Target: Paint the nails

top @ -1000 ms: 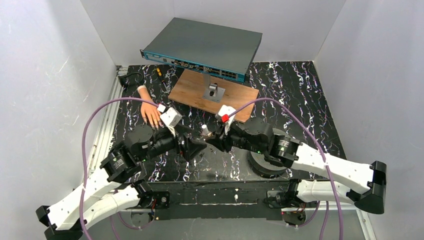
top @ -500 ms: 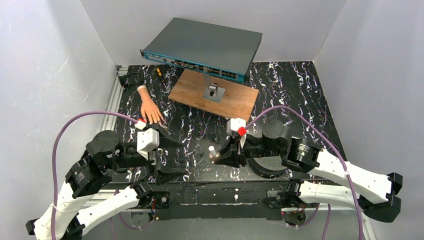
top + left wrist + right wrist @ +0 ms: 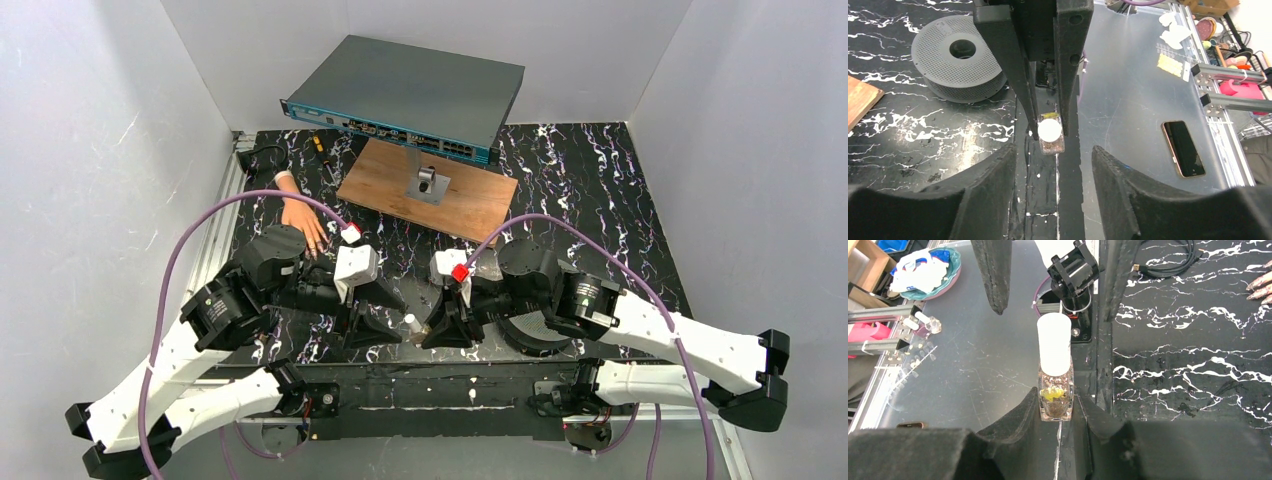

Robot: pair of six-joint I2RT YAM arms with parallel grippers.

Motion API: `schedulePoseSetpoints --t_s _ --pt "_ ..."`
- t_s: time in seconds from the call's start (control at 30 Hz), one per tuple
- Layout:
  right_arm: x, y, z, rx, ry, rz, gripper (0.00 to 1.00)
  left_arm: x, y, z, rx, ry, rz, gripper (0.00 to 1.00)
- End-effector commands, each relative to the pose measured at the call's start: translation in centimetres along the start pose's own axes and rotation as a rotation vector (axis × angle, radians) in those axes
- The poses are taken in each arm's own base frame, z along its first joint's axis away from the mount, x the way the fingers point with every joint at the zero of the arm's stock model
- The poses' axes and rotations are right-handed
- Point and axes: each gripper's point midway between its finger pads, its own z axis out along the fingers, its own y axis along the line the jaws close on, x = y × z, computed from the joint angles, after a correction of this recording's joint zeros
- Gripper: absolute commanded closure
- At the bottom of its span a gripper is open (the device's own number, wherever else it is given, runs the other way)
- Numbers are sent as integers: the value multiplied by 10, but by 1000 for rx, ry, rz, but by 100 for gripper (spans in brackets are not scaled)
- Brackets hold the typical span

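The peach mannequin hand (image 3: 300,216) lies flat at the back left of the black marble table (image 3: 600,190); its nails are too small to make out from above. In the right wrist view its fingertips (image 3: 1261,284) show at the far right edge. A small glass polish bottle (image 3: 1054,395) with a white cap (image 3: 1054,342) is held tilted in the air near the table's front edge, and my right gripper (image 3: 1055,412) is shut on its body. My left gripper (image 3: 1053,192) faces it from the other side, open, with the bottle (image 3: 1050,132) just beyond its fingertips.
A network switch (image 3: 405,95) sits on a post above a wooden board (image 3: 430,190) at the back. A grey perforated spool (image 3: 960,65) lies by the right arm. Cable and small tools (image 3: 320,145) lie at the back left. A phone (image 3: 1184,148) lies off the table.
My right gripper has carried the bottle toward the table's front edge. My left arm swung away to the left, then came back to face the bottle, with its jaws narrower than before.
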Motion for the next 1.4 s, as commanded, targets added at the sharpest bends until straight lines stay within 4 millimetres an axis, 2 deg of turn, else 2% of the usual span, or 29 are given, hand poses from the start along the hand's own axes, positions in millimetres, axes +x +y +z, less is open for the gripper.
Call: schedulePoseSetpoints --t_s 0.0,0.33,0.5,0.63,0.83,0.87,1.07,1.37 --pt "-29 10 -2 -34 -62 -65 99 -5 -12 0 74 -19 26 48" --pt "-27 7 7 -34 -30 -63 99 3 -6 10 76 -25 -14 53" --pt "-27 8 7 -37 -20 -61 99 6 -3 13 72 -20 -19 65" --pt "-26 7 8 -32 -15 -63 99 11 -1 14 64 -13 -23 68" --pt "-24 5 9 -25 0 -65 99 16 0 15 58 -9 -29 98" --pt "-23 5 9 -25 2 -67 99 15 0 14 56 -10 -29 100" --pt "-20 0 11 -6 12 -64 99 15 4 11 9 -20 -51 100" --pt "-16 -13 12 60 16 -74 99 10 26 -1 -176 -46 -97 100"
